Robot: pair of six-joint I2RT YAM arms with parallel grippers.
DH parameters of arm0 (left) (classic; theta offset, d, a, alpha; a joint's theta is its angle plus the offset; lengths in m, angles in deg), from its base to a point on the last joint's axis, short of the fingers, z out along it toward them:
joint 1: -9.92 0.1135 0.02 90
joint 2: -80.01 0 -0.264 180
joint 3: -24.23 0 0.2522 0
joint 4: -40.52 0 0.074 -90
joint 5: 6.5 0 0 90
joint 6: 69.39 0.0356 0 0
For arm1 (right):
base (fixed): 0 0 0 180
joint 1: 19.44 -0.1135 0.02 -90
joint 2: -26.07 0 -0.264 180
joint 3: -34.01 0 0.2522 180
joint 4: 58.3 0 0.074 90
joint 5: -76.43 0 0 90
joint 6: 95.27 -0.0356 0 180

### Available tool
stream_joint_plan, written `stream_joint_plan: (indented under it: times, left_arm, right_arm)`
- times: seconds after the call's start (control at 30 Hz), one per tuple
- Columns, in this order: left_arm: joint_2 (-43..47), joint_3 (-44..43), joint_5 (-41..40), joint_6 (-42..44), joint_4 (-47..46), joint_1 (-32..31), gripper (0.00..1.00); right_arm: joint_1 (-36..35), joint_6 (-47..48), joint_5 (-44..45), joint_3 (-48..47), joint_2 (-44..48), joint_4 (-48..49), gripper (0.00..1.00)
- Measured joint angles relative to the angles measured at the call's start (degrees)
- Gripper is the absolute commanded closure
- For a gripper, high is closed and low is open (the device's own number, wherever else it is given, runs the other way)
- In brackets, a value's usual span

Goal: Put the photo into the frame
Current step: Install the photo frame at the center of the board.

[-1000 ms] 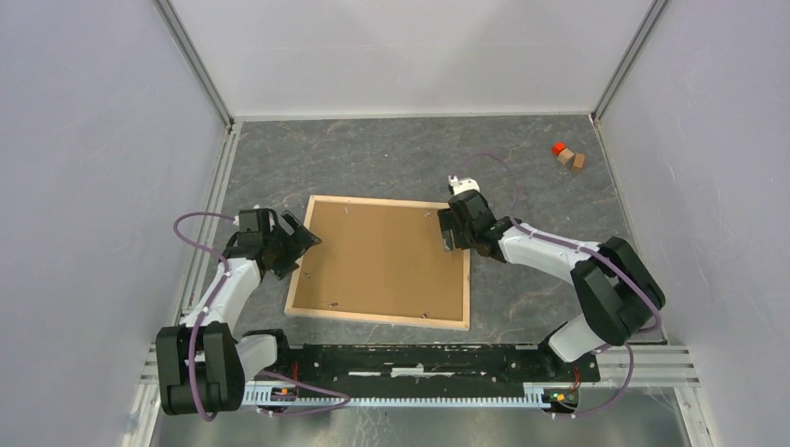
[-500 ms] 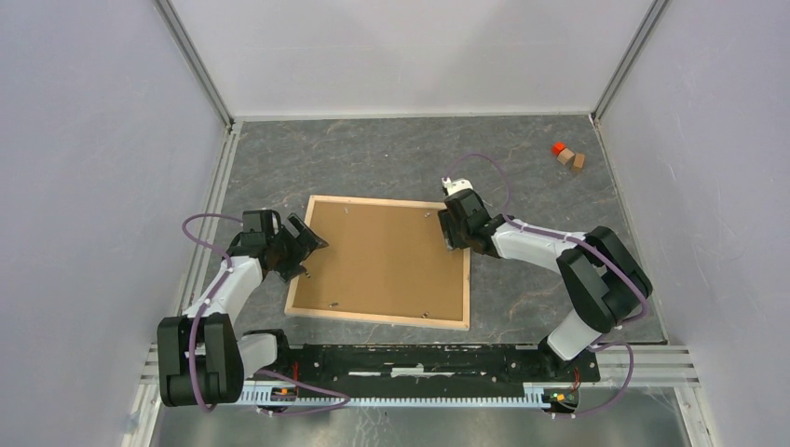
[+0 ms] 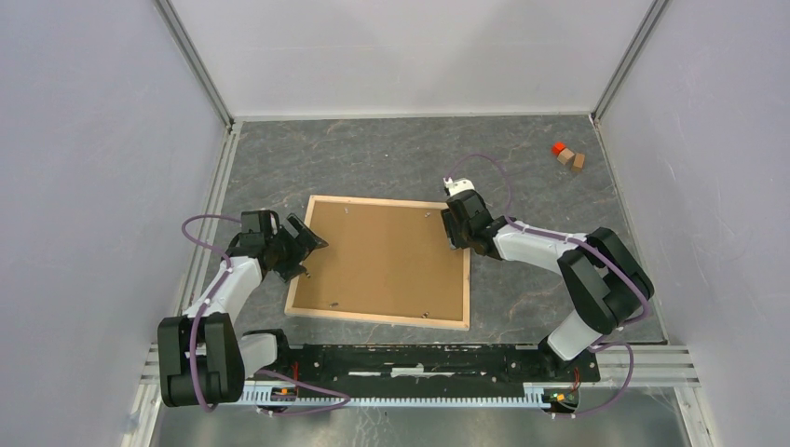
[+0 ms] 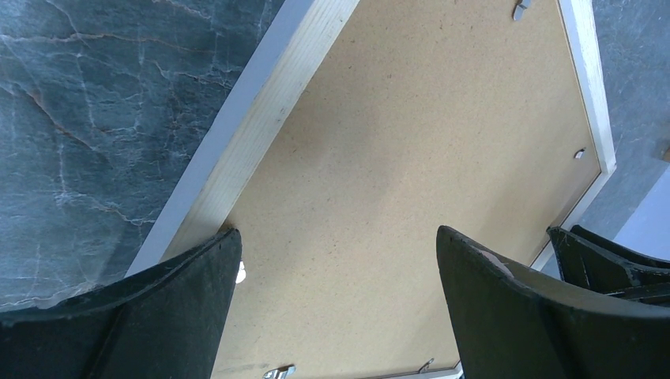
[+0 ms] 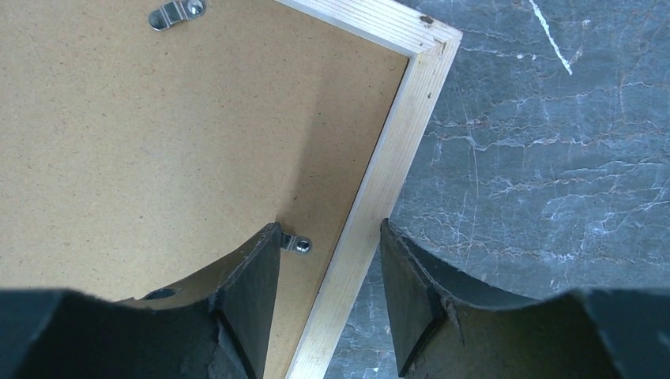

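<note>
The frame (image 3: 376,318) lies back side up on the table, its pale wood rails around a plain brown backing board (image 3: 387,256). The photo is out of view. My left gripper (image 3: 303,251) hovers open over the frame's left rail (image 4: 269,118); the board (image 4: 411,142) shows between its wide-spread fingers (image 4: 336,233). My right gripper (image 3: 454,228) is near the frame's far right corner. In the right wrist view it (image 5: 330,226) straddles the right rail (image 5: 395,150), with a gap only on the board side of the wood. One finger is over the board beside a metal clip (image 5: 299,244), the other over the table.
An orange block (image 3: 559,148) and two small wooden blocks (image 3: 572,159) lie at the back right. White walls close in the dark marbled table (image 3: 391,154) on three sides. More metal clips (image 5: 175,12) sit along the board's edges.
The right gripper's jaws have narrowed around the frame's right rail. The left gripper shifted slightly towards the frame's left edge, staying wide open.
</note>
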State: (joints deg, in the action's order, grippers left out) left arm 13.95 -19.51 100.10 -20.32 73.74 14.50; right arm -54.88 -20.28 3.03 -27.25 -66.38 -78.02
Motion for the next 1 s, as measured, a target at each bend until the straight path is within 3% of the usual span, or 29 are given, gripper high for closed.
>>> stream_joint_plan:
  times: [1.0]
  left_arm:
    - [-0.02, 0.39, 0.94, -0.02, -0.74, 0.55, 0.0]
  right_arm:
    - [0.26, 3.19, -1.51, 3.56, 1.95, 4.39, 0.47]
